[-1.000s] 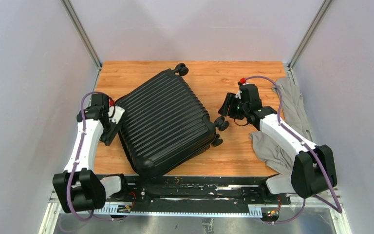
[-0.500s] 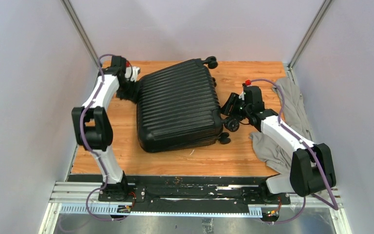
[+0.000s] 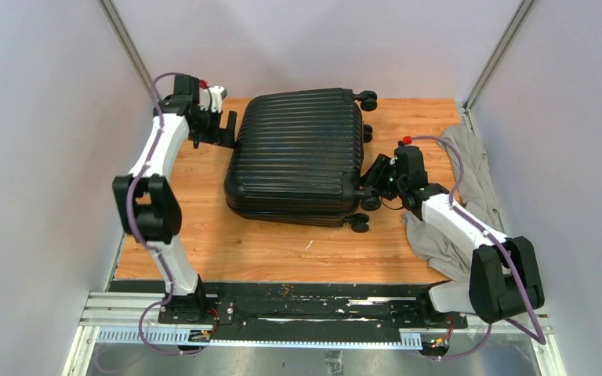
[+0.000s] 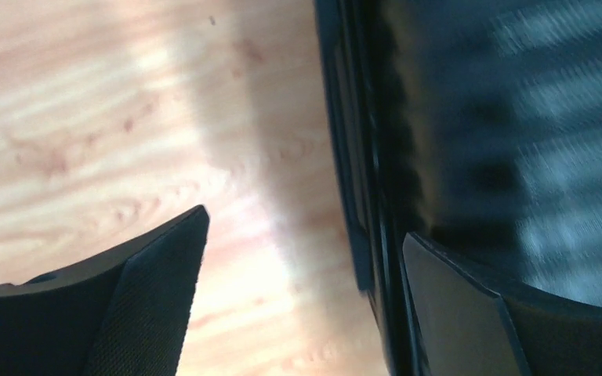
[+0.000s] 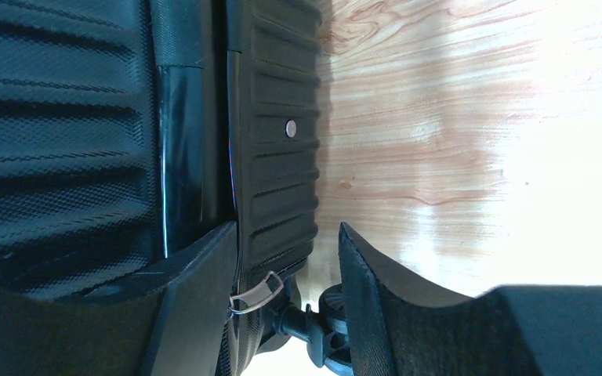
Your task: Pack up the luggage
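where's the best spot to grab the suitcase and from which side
Probably the end with the wheels, coming from the right. The luggage lies flat and closed, and its shell looks too broad for the jaws. The narrow ribbed panel beside the seam at that end looks slim enough to straddle. The right gripper brackets it now, with a small metal pull just below.

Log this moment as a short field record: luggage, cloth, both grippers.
luggage: black ribbed hard shell, closed, lying flat on the wooden table, wheels toward the right arm
cloth: grey, bunched at the table's right edge, outside the luggage
left gripper: wide open at the luggage's far left corner, holding nothing
right gripper: fingers straddle the luggage's ribbed edge near the wheels; grip unclear
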### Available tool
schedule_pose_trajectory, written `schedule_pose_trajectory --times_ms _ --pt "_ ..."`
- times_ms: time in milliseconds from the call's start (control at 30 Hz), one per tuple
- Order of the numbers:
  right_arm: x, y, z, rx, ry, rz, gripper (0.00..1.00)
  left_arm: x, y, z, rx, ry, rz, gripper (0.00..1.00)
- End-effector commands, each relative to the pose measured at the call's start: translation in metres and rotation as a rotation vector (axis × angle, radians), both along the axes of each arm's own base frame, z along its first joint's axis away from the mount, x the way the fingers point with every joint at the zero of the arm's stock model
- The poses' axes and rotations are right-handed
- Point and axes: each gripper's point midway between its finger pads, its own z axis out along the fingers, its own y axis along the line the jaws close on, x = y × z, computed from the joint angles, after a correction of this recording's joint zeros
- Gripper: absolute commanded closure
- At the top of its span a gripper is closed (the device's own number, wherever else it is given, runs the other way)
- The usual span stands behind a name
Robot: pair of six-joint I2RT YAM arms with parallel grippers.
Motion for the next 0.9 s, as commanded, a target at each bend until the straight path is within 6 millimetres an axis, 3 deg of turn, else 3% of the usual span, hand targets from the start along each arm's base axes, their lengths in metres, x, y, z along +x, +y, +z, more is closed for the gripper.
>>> schedule_pose_trajectory --times_ms 0,67,133,300,400,567,700,867 --pt "-0.014 0.030 -0.003 0.056 0.035 0.093 0.46 -0.059 0.021 0.042 -0.018 -0.035 -0.011 0.00" --pt "-0.015 0.042 0.002 0.056 0.020 0.129 0.46 -0.085 0.036 0.047 -0.012 -0.028 -0.018 0.00" --pt "-0.016 0.053 0.006 0.059 0.014 0.176 0.45 -0.114 0.037 0.047 0.000 -0.001 -0.075 0.00" --pt "-0.011 0.056 0.024 0.083 -0.053 0.222 0.44 -0.185 0.024 0.015 0.022 0.072 -0.281 0.00" --pt "-0.009 0.053 0.029 0.085 -0.055 0.218 0.44 -0.214 0.017 0.007 0.022 0.092 -0.398 0.00" --pt "-0.011 0.044 0.023 0.056 -0.019 0.201 0.44 -0.240 0.014 -0.002 0.030 0.140 -0.539 0.00" --pt "-0.011 0.046 0.023 0.072 -0.022 0.195 0.44 -0.232 0.003 0.000 -0.043 0.132 -0.576 0.01" --pt "-0.009 0.056 0.027 0.133 -0.047 0.220 0.44 -0.183 -0.017 0.001 -0.139 0.098 -0.552 0.01"
